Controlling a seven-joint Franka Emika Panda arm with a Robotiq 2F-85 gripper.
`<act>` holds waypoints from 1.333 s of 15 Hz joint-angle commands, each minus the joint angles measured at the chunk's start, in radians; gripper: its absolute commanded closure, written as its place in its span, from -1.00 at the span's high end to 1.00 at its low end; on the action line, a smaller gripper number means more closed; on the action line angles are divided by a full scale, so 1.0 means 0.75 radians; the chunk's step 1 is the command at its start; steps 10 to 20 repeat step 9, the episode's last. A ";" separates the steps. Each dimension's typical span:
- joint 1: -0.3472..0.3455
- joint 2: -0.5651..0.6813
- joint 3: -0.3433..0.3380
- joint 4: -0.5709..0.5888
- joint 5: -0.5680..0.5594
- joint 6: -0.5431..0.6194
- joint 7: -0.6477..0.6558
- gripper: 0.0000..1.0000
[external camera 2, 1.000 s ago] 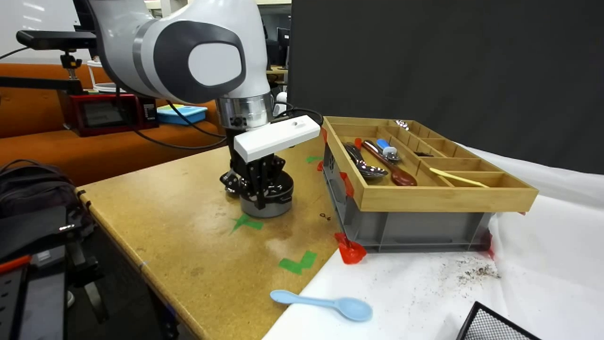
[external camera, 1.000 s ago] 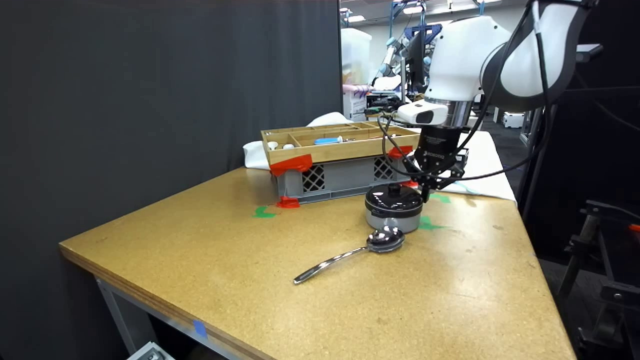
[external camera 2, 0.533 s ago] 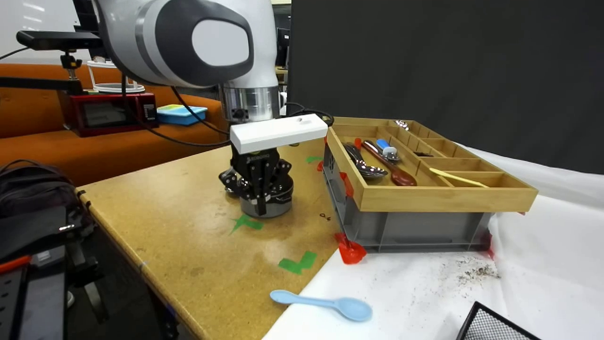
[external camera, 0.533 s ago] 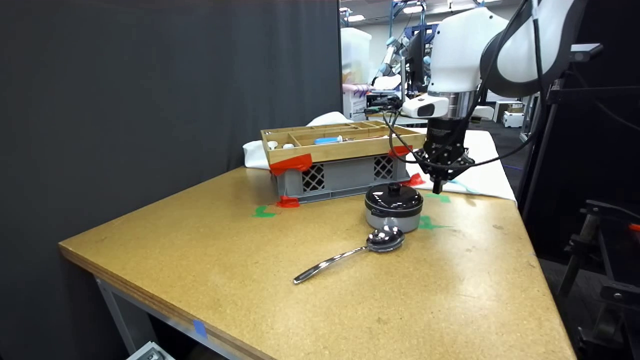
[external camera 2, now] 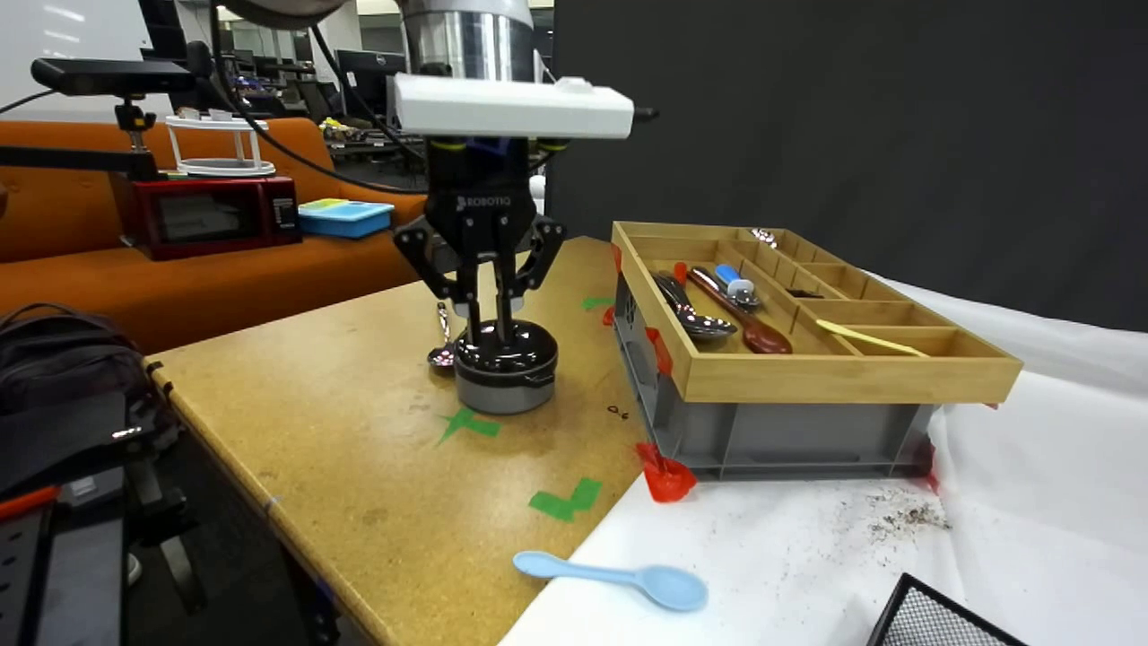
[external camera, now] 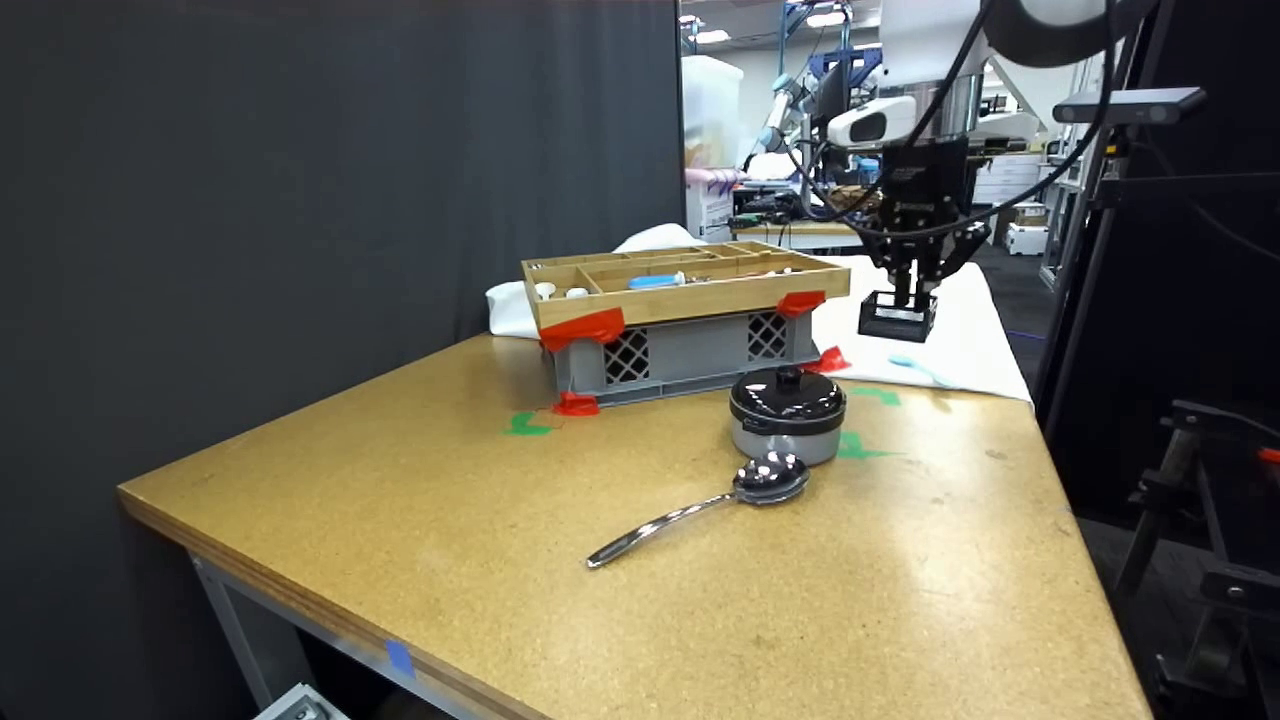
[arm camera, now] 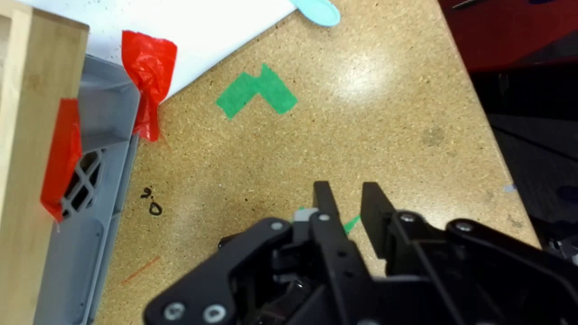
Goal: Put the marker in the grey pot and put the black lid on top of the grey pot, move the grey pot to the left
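Observation:
The small grey pot [external camera: 788, 442] stands on the table with the black lid [external camera: 790, 395] lying level on top of it. Both also show in an exterior view, the pot [external camera 2: 505, 399] and the lid [external camera 2: 536, 345], where my fingers partly cover the lid. The marker does not show in any view; the closed pot's inside is hidden. My gripper [external camera: 910, 298] is raised above the table and away from the pot, pointing down. In the wrist view, the gripper [arm camera: 347, 196] has its fingers apart with nothing between them, and the gripper body hides most of the pot.
A metal spoon [external camera: 770, 480] lies close beside the pot. A grey crate [external camera: 690, 358] carrying a wooden tray [external camera 2: 843, 383] of utensils stands nearby. A light blue spoon [external camera 2: 668, 588] and a black mesh box [external camera 2: 937, 621] lie near the white sheet [external camera 2: 762, 538].
My gripper has risen and drawn away from the pot toward the white sheet side, and it has turned. The pot, lid and metal spoon have not moved.

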 commanded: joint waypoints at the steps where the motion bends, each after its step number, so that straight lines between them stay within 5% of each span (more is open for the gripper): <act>1: 0.019 -0.143 -0.035 -0.021 0.054 -0.143 0.018 0.10; 8: 0.024 -0.307 -0.115 -0.003 0.137 -0.316 0.024 0.98; 20: 0.024 -0.320 -0.122 -0.008 0.142 -0.316 0.032 1.00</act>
